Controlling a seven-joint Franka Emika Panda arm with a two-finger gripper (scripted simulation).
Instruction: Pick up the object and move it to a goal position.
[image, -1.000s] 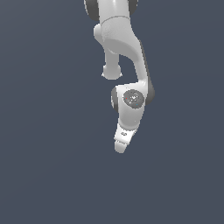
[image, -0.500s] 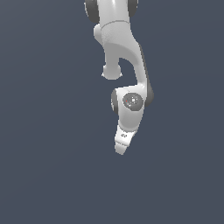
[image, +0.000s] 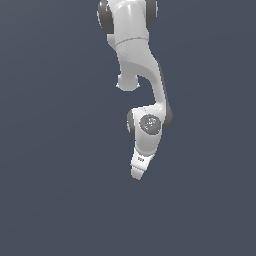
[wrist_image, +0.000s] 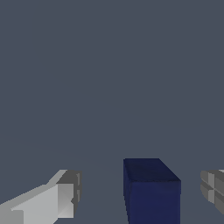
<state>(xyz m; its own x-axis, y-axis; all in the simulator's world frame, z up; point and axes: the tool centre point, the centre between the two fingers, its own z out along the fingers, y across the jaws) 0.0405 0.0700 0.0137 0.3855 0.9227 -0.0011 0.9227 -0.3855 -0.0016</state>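
In the wrist view the dark navy-blue cube (wrist_image: 151, 190) sits on the grey floor between my two fingertips (wrist_image: 65, 194). The jaws stand wide apart, with a clear gap on each side of the cube, so my gripper (wrist_image: 140, 192) is open and holds nothing. In the exterior view the white arm hangs down from the top and the gripper (image: 138, 172) points downward near the middle of the picture. The cube is hidden there behind the gripper body.
A plain dark grey surface fills both views. No goal marker or other object shows.
The arm has shifted very slightly between the earlier frames and now. The gripper end sits a touch lower.
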